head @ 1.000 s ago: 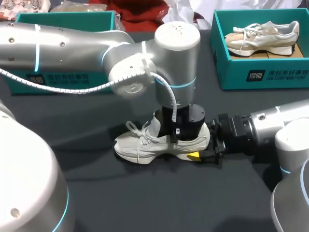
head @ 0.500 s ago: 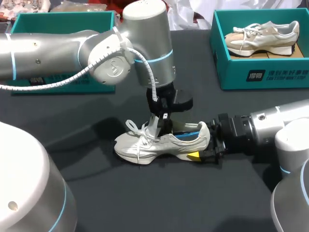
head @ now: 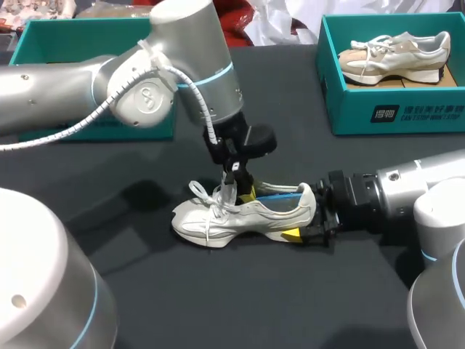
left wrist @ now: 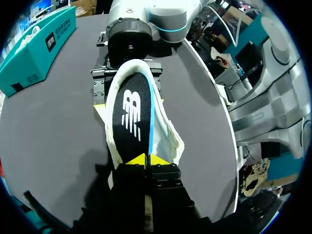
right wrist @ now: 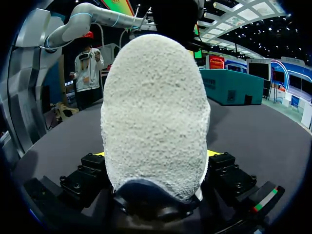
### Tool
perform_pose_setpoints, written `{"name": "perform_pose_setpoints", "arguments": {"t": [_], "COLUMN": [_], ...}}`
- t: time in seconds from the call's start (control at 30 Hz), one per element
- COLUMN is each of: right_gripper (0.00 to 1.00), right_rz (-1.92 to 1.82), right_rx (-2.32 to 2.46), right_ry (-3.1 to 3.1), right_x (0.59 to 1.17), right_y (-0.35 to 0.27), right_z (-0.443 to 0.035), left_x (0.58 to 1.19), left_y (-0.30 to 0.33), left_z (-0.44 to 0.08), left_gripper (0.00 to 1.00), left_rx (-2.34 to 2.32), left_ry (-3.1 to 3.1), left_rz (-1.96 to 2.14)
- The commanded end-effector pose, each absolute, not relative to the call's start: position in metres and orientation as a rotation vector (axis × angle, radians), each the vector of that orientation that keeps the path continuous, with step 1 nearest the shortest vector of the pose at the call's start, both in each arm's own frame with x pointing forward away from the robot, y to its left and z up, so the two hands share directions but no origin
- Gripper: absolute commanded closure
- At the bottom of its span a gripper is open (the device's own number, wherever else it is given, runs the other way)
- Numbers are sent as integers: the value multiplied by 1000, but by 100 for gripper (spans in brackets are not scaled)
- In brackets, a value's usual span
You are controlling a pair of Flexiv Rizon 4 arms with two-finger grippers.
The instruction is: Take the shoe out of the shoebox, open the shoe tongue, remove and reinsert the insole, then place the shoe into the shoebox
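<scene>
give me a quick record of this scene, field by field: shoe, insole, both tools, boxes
shoe: white shoe standing on its sole on the dark table, outside both boxes
insole: black insole lying in the shoe, blue edge showing
left tool: left tool shut on the insole's end nearer the tongue
right tool: right tool shut on the shoe's heel, one finger on each side
boxes: right shoebox, teal, holds a second shoe; left shoebox, teal, behind the left arm
</scene>
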State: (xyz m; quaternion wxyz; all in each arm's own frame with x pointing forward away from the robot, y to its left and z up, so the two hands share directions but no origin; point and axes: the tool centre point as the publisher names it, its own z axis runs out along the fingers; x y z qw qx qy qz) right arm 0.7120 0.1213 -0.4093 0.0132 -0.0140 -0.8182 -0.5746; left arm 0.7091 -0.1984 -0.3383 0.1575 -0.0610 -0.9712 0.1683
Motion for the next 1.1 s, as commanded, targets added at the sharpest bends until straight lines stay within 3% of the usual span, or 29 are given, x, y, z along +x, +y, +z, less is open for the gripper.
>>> {"name": "perform_pose_setpoints", "arguments": {"t": [0.03,0.97,1.0,1.07,1.1], "right_gripper": [100,100,100,100,100], "right_rz": [-1784,-1784,-1784,-1784,-1784], "right_rx": [-46,-46,-46,-46,-46], "right_ry": [-2554,-2554,-2554,-2554,-2554], "right_x": [711,711,711,711,711], "right_y": [122,122,122,122,122], "right_z": [-411,-411,-411,-411,-411], "left_x": [714,717,716,714,712], "left_y": [-190,-222,-224,-227,-227], "left_z": [-332,-304,-304,-305,-304], "left_gripper": [100,100,95,75,73], "left_rx": [-155,-68,-62,-50,-54], "left_ry": [-2765,-2844,-2859,-2883,-2886], "left_rz": [562,687,676,664,667]}}
